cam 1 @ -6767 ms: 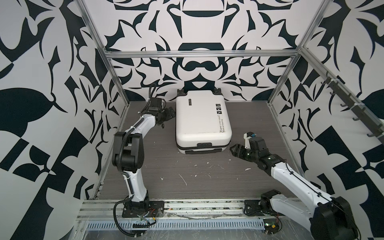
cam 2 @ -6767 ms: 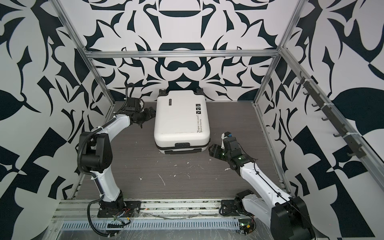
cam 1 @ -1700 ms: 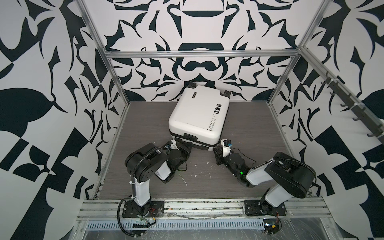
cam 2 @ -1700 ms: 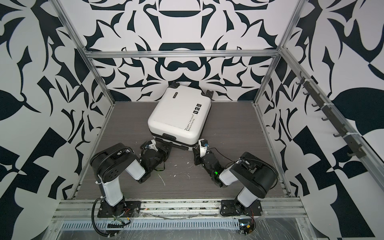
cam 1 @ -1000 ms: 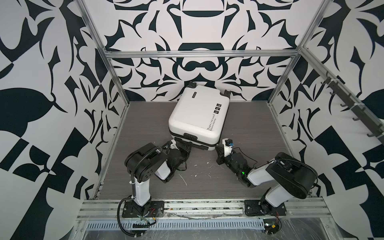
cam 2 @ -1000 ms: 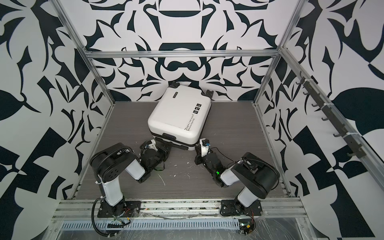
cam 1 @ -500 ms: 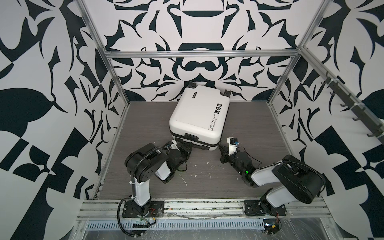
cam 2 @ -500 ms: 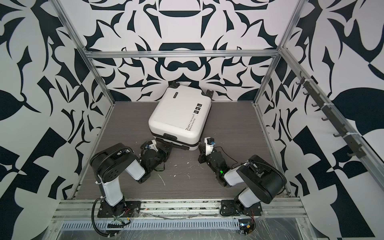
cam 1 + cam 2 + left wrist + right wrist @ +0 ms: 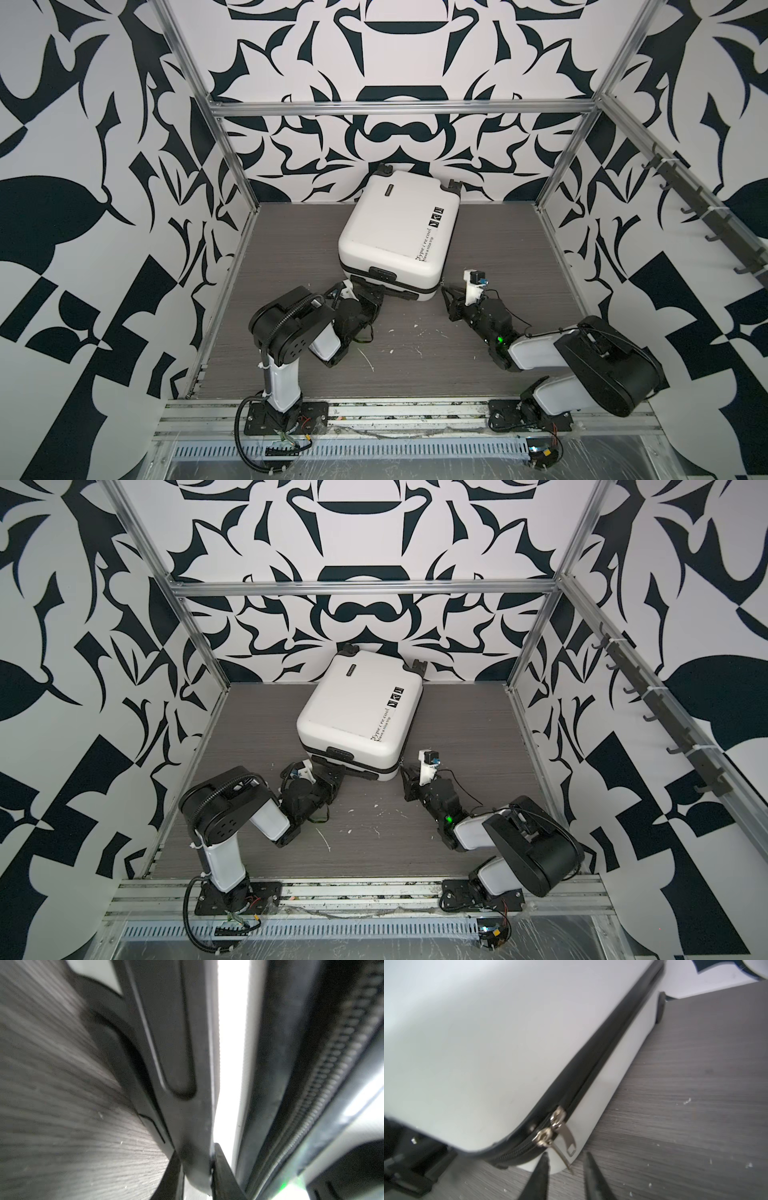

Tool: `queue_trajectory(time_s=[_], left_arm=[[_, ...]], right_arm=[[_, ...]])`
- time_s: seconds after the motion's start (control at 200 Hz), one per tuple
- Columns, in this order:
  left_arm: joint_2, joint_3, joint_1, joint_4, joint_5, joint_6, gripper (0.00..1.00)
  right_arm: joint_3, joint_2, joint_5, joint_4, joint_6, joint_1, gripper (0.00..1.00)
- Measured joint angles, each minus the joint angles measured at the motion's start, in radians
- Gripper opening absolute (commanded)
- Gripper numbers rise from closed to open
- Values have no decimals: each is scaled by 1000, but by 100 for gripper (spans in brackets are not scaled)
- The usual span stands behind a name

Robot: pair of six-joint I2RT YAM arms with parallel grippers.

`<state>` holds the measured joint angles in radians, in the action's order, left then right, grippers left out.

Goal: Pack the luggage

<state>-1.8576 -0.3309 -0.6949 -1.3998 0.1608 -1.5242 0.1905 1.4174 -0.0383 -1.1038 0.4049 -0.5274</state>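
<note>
Since the luggage (image 9: 395, 232) lies flat with its zip fully closed, nothing can be packed until the zip is run open, and both arms appear set for that step. The case rests broad face up on the tabletop (image 9: 415, 365), close to the back edge and about midway between the side edges. It is skewed so that the wheeled end meets the back edge and one rounded corner points at the front edge. The left gripper (image 9: 372, 297) sits low at the near end of the case. The left wrist view shows its fingers closed narrowly onto a black handle strip (image 9: 182, 1064), a hold judged to anchor the shell against sliding when the zip is pulled. The right gripper (image 9: 448, 294) stands at the near corner on its own side, jaws partly spread and holding nothing. In the right wrist view the two zipper pulls (image 9: 556, 1126) meet at that corner, and one hanging tab (image 9: 563, 1159) lies in the gap, apparently clear of both fingers. The spread seems sized to close on that tab. It is thin and hangs loose, so it may slip from the grip. No items for packing are in view.
</note>
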Motion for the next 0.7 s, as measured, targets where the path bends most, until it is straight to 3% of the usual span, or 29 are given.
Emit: queue_trajectory(time_s=[0.04,0.125,0.21,0.335,0.52,0.65,0.7], left_arm=[[3,2,0,2,-1,2,45],[21,7,-4,10,1,35,78],[66,32,-20,56,14,53,100],[241,34,-56,275,44,86,100],[700,-56,-109,818,141,175,99],[912,-126,-112,1108,209,303,99],[952,-161,-112,1201,233,378,99]], right_arm=[[-4,-25,-3,16,0,6,57],[-8,-105,-9,90,-7,16,59],[-9,-205,-11,185,-27,29,61],[-8,-359,-11,324,-62,60,66],[11,-550,-13,547,-107,119,74],[49,-632,-45,682,-121,138,96],[65,-656,-80,725,-125,140,99]])
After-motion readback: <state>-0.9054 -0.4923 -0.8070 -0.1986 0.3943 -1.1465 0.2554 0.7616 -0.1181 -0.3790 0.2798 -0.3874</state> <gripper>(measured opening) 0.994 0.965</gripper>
